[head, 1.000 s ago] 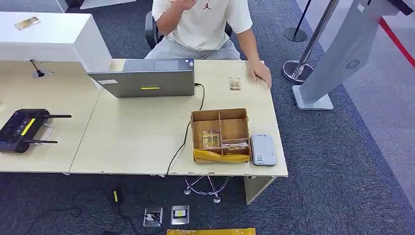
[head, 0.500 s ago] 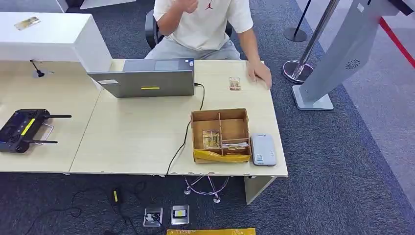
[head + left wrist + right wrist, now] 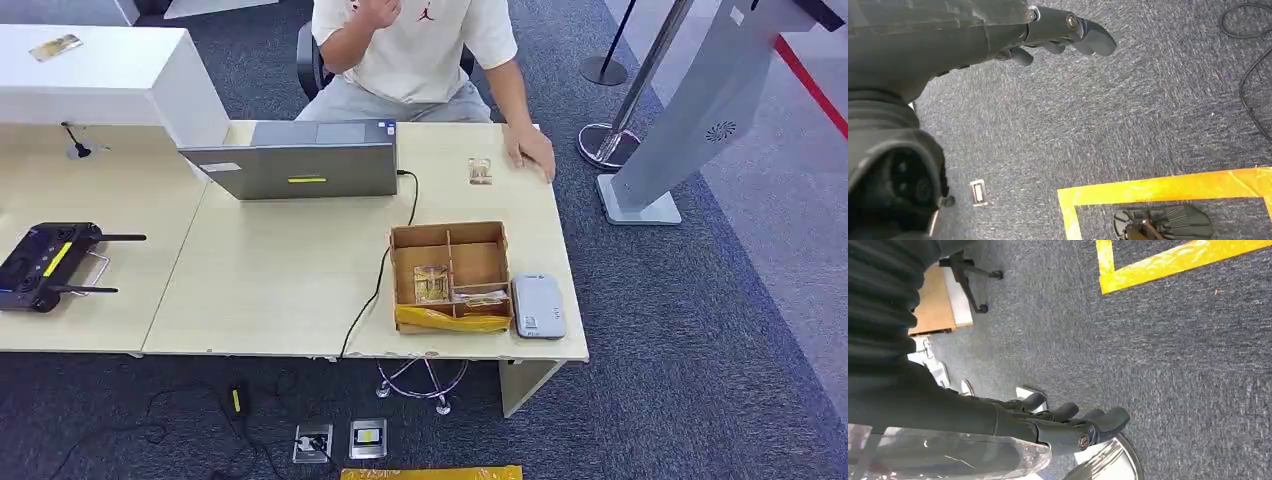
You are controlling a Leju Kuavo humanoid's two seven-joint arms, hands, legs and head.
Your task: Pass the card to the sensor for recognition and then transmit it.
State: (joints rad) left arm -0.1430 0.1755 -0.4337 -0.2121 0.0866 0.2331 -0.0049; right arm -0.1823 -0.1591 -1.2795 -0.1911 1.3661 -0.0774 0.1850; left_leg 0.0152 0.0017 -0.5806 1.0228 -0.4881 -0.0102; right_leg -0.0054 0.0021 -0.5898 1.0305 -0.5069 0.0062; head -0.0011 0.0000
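A brown divided box (image 3: 450,272) stands near the table's front right edge with cards (image 3: 432,284) in its compartments. A grey card sensor (image 3: 538,305) lies right beside the box. Another card (image 3: 480,171) lies farther back, close to a seated person's hand (image 3: 530,150). My left hand (image 3: 1058,35) hangs over the dark carpet with fingers loosely extended and nothing in it. My right hand (image 3: 1068,422) also hangs above the carpet, fingers apart and holding nothing.
A laptop (image 3: 295,160) with a cable sits at the table's back, a black controller (image 3: 45,262) at the far left. A person in a white shirt (image 3: 415,45) sits behind the table. A grey kiosk stand (image 3: 690,110) and stanchion posts stand to the right. Yellow floor tape (image 3: 1158,187) marks the carpet.
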